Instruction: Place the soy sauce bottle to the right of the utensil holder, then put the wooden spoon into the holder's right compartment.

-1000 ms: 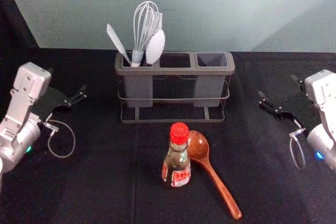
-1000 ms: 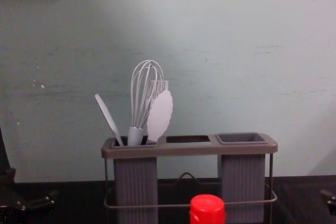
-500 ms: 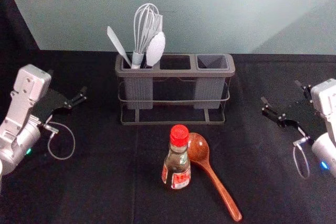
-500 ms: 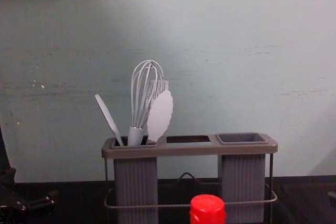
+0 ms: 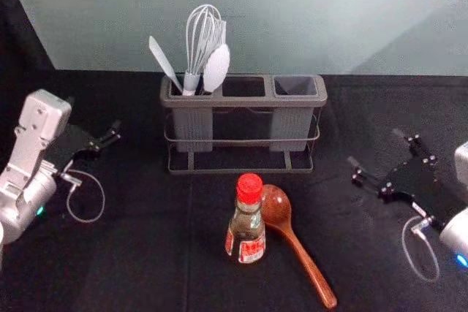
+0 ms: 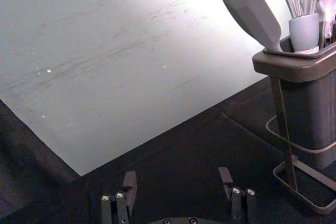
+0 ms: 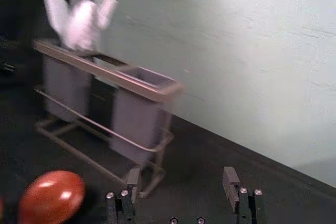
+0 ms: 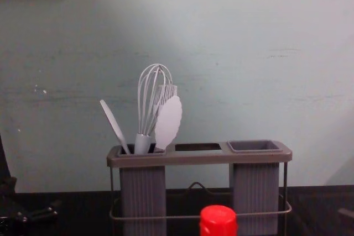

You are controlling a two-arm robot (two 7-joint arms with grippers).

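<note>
See right gripper (image 5: 375, 147) well apart from utensil holder (image 5: 243, 100), off its right end, with jaws spread. Got soy sauce bottle (image 5: 247, 233) upright in front of holder's middle, wooden spoon (image 5: 276, 208) lying just beside; can't tell if touching. Note handle slanting away from holder, toward near right. See black table (image 5: 344, 228) running from holder's right edge to right gripper, and back to wall (image 5: 292, 16) behind holder. Got left gripper (image 5: 93, 112) parked left of holder, also with jaws spread
</note>
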